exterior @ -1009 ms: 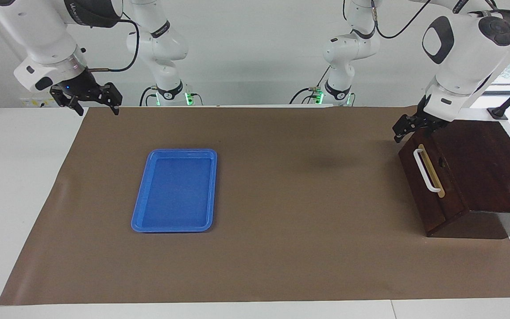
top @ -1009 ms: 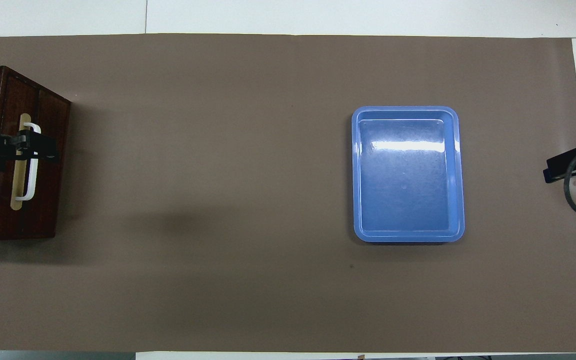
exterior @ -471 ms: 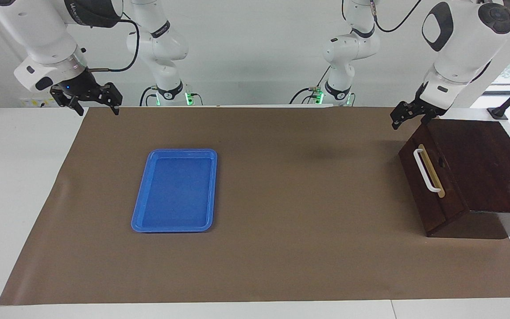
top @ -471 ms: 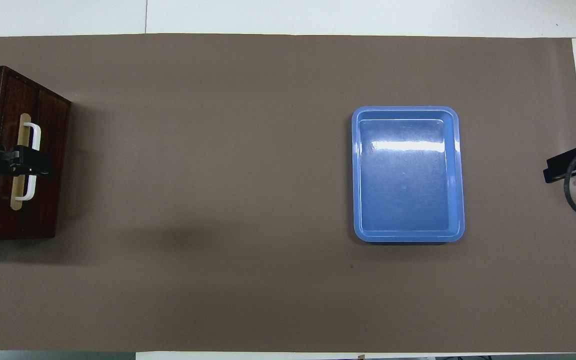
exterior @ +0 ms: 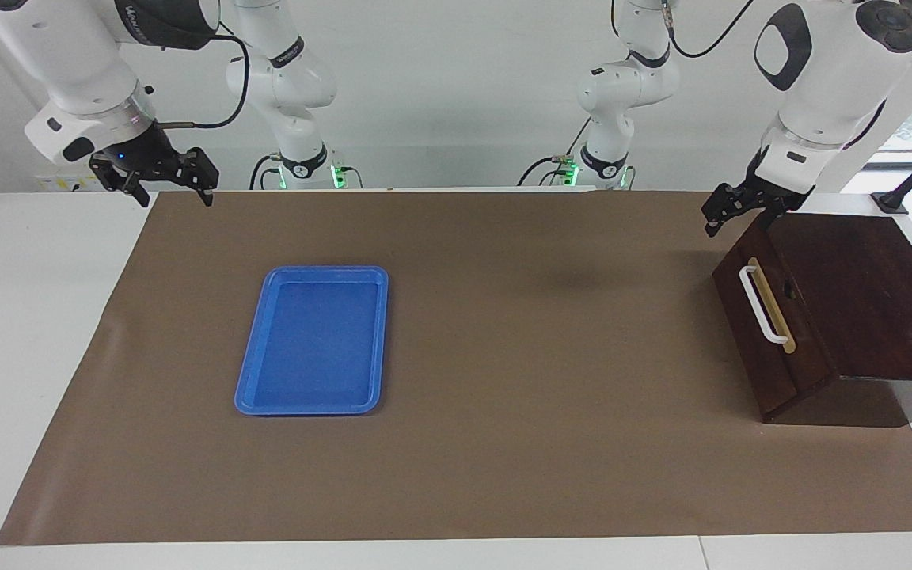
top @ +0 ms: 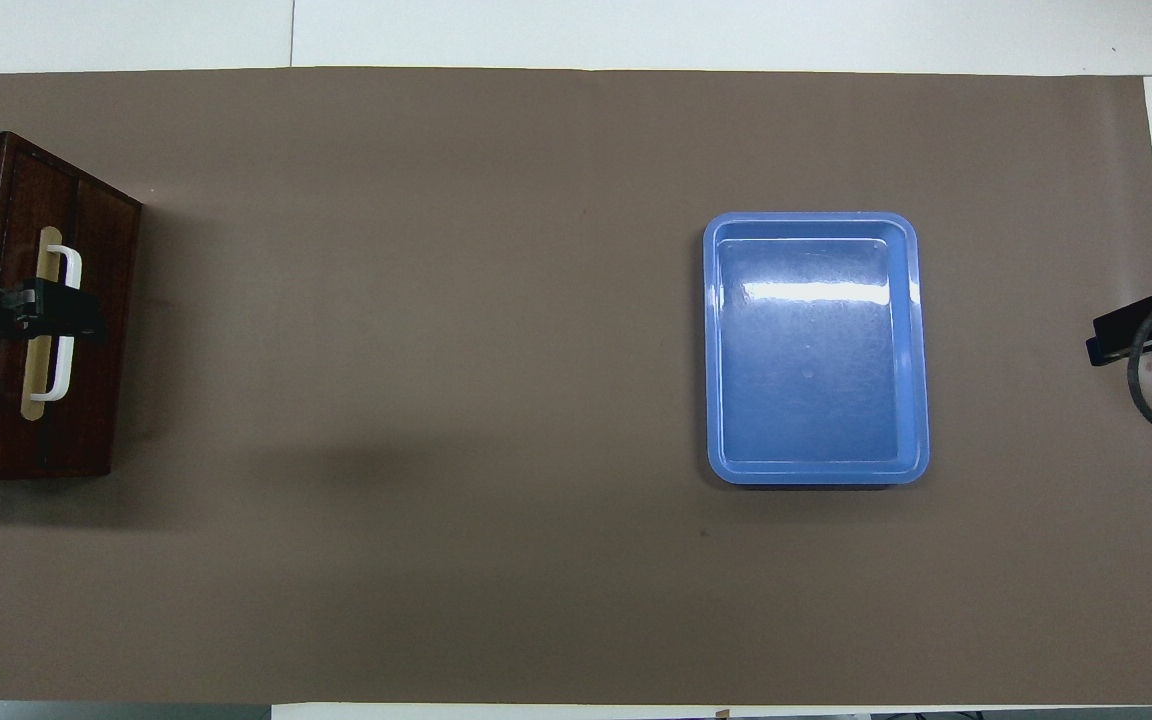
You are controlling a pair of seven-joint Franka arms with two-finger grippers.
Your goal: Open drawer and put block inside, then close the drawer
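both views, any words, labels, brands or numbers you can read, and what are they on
None can be read for sure.
Right arm: white lettering on its dark joint cover, too slanted and cut off to read.
Drawer, its handle, blue tray and brown mat: no text or labels.

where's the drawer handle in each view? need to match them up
Facing view: the white handle is in the picture's right part, on the drawer front, below the left pincer.
Overhead view: handle at the left edge, partly covered by that pincer.
Shared landmark: the blue tray.
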